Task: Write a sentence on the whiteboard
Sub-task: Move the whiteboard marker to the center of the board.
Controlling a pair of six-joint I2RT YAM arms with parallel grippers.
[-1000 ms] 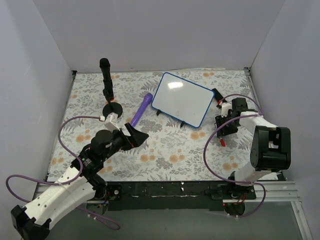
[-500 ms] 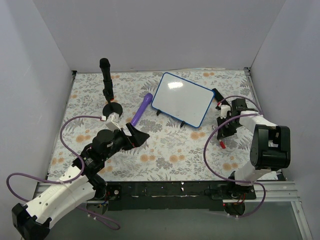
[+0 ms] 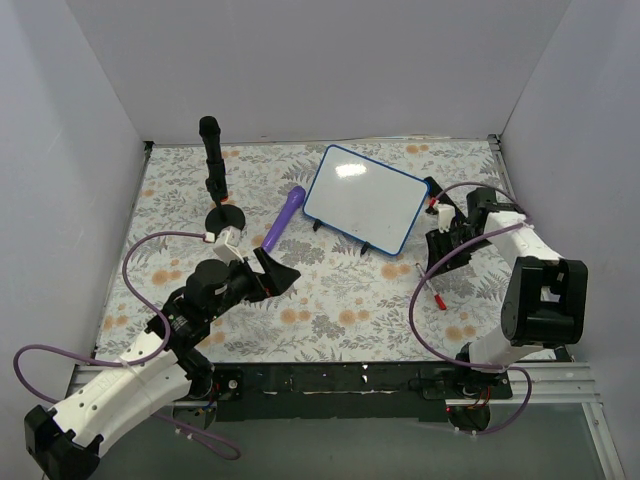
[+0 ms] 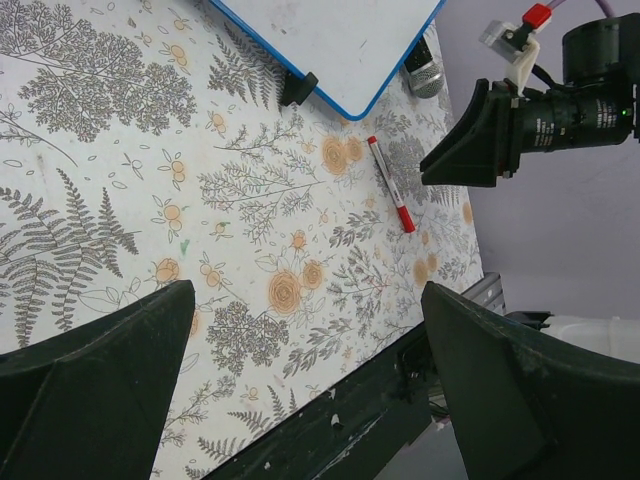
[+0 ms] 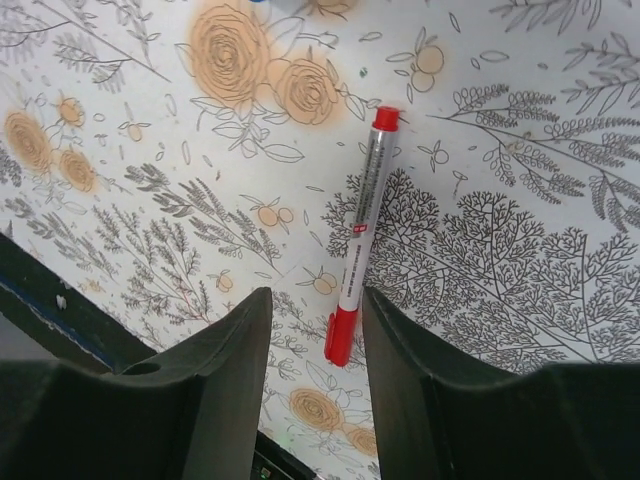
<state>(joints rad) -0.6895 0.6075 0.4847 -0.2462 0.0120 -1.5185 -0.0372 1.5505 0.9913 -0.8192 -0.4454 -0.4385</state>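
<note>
While the right gripper (image 5: 315, 297) holds its fingers (image 5: 215, 385) partly apart and grips nothing, a red marker (image 5: 361, 225) lies flat on the floral cloth (image 5: 520, 260) with its longer red end in the gap between them; that end sits nearer the right-hand finger and looks clear of both; the barrel runs ahead past the fingertips to a small red tip beside printed orange roses; further ahead of these fingers and off to one side the whiteboard (image 3: 365, 198) stands on small black feet, blue rim all round, with only cloth between it and the marker; a small dark object (image 3: 437, 190) I cannot identify sits by the board's nearest corner; the left gripper (image 4: 308, 295) has its fingers (image 4: 100, 370) spread wide and empty; far ahead of them lie the marker and the board's corner, the right gripper hanging over the marker; off to their left-finger side lie a purple stick (image 3: 284, 218) just beside the board and, beyond it, a black stand (image 3: 213, 170).
</note>
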